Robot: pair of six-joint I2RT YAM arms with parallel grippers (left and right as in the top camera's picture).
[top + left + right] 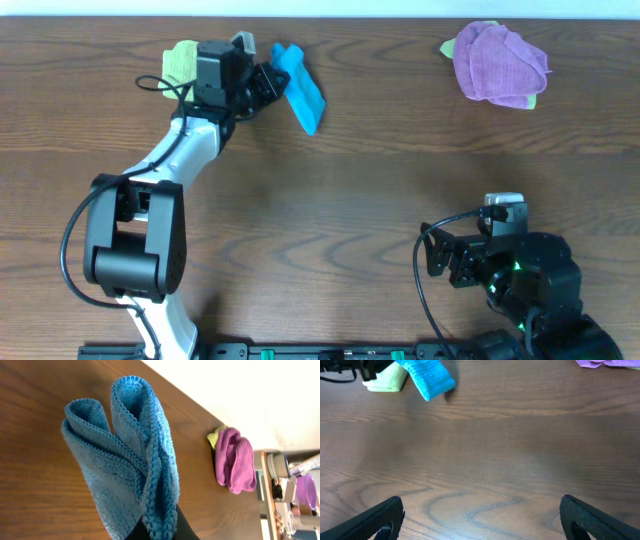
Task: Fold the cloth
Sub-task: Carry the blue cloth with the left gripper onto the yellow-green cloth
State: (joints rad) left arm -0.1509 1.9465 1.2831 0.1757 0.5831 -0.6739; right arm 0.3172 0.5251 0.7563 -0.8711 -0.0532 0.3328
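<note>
Left arm point(135, 235): one of two, standing farthest from the overhead view; it reaches from the near-left edge of the bench point(350, 200) toward the far-left corner.
Yellow-green cloth point(180, 62): lies at the far-left corner, just behind the left tool and partly hidden by it.
Left tool point(272, 84): clenched on one end of the blue cloth.
Blue cloth point(300, 92): one, doubled into several layers with stitched edges showing in the wrist view. It runs from the tool rightward and toward the near edge. Whether its free end touches the bench cannot be told.
Second yellow-green cloth point(447, 47): peeks out from under the purple one.
Purple cloth point(495, 65): one, bunched near the far-right corner, well apart from the blue cloth.
Right tool point(480, 510): released, fingers spread wide over the wood by the near-right corner.
Count: four cloths, two arms, two tools.
</note>
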